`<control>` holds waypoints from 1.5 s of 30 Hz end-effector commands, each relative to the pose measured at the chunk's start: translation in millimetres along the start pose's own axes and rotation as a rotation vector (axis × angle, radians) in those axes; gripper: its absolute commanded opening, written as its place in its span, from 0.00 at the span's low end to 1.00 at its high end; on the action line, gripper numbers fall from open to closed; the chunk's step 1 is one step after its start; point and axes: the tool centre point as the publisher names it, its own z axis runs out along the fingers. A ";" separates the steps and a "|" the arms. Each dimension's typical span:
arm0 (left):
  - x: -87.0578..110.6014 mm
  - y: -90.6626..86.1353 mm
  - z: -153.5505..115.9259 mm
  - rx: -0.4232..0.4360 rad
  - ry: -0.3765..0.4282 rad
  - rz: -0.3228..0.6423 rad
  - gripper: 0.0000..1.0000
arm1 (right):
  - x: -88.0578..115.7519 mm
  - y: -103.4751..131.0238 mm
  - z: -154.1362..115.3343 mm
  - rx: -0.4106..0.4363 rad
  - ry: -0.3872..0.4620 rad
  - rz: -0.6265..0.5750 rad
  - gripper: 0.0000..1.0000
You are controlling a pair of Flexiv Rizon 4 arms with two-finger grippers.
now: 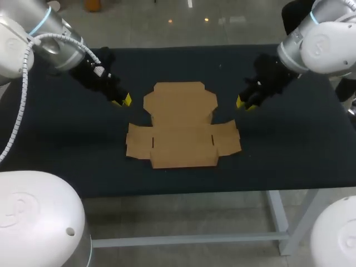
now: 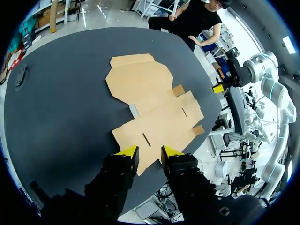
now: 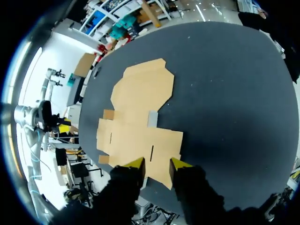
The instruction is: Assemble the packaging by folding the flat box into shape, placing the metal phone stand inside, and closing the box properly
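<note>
A flat brown cardboard box blank (image 1: 181,125) lies unfolded in the middle of the dark table (image 1: 67,156), its rounded lid flap toward the far side. My left gripper (image 1: 123,101) hovers just off the blank's far left. In the left wrist view its yellow fingertips stand apart over the blank's (image 2: 150,108) near edge with nothing between them, so the left gripper (image 2: 150,153) is open. My right gripper (image 1: 243,104) hangs off the far right. In its own view the right gripper (image 3: 157,164) is open over the blank's (image 3: 138,112) edge. No metal phone stand can be made out.
A small dark object (image 2: 21,75) lies on the table near its far edge, also seen as a small dark object (image 3: 96,71) beyond the lid flap; too small to identify. Bare dark tabletop surrounds the blank on all sides.
</note>
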 end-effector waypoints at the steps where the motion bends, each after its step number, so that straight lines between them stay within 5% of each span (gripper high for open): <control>1: -13.2 -6.5 -0.2 0.007 0.036 0.001 1.00 | -6.5 9.9 6.6 -0.020 0.010 0.043 0.63; 2: -16.4 -8.2 -1.5 0.020 0.044 -0.002 1.00 | -7.8 12.0 6.8 -0.035 0.026 0.063 0.82; 4: -21.2 -11.2 -2.9 0.032 0.056 -0.002 1.00 | -9.0 15.5 8.0 -0.059 0.024 0.095 1.00; 10: -30.4 -19.9 -1.7 0.046 0.078 0.002 1.00 | -13.4 28.1 15.2 -0.110 0.077 0.149 1.00; 12: -32.3 -23.3 -0.8 0.050 0.083 0.008 1.00 | -14.9 33.2 20.0 -0.112 0.086 0.168 0.83; 15: -34.7 -29.1 -1.0 0.050 0.078 0.011 1.00 | -16.6 40.9 27.7 -0.112 0.105 0.186 0.83; 21: -39.4 -41.6 -3.9 0.065 0.079 0.014 1.00 | -19.9 54.0 40.2 -0.124 0.146 0.228 0.66; 30: -41.2 -51.1 -4.2 0.078 0.107 0.015 1.00 | -24.7 71.9 48.2 -0.157 0.177 0.281 0.69; 32: -41.2 -51.1 -4.2 0.078 0.107 0.015 1.00 | -24.7 71.9 48.2 -0.157 0.177 0.281 0.75; 34: -41.2 -51.1 -4.2 0.078 0.107 0.015 1.00 | -24.7 71.9 48.2 -0.157 0.177 0.281 1.00; 45: -41.2 -51.1 -4.2 0.078 0.107 0.015 1.00 | -24.7 71.9 48.2 -0.157 0.177 0.281 1.00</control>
